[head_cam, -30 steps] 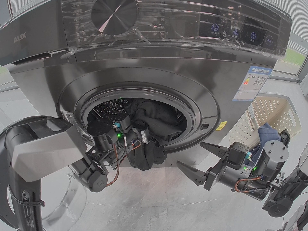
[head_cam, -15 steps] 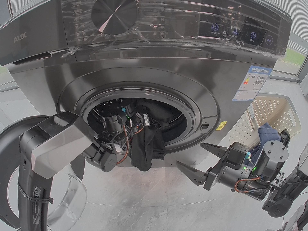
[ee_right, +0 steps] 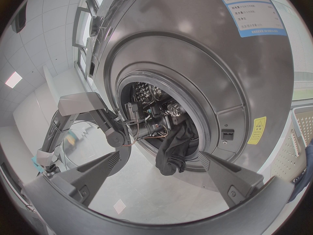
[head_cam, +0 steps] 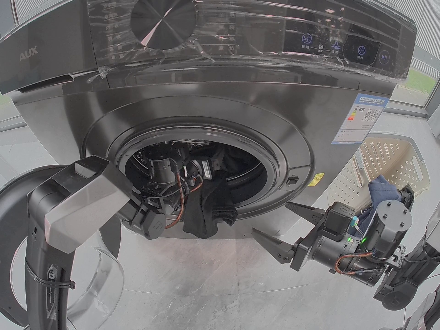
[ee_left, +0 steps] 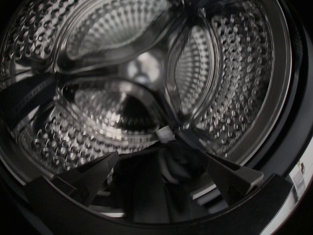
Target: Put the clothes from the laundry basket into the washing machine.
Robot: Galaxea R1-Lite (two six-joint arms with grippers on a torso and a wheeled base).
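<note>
- Washing machine faces the robot with its round door swung open on the robot's left.
- Left arm is pushed through the opening, with its wrist just inside the rim.
- Left gripper is inside the drum. Its fingers are spread wide apart and are not pinching anything.
- Black garment is draped over the lower lip of the opening. Part of it lies inside the drum, and the rest hangs down the front of the machine, clear of the floor.
- In the left wrist view the dark cloth lies low between the two spread fingers, on the drum's bottom edge.
- The right wrist view shows the same garment hanging from the lip, just beside the left arm's wrist.
- Right gripper hangs in the air in front of the machine, below and to the right of the opening. Its fingers are apart and hold nothing, and it is well apart from the black garment.
- Laundry basket is pale and perforated, and stands on the right side of the machine, behind the right arm.
- Blue garment lies in the basket, partly hidden by the right arm.
- A blue-edged label is stuck on the machine front, above and to the right of the opening.
</note>
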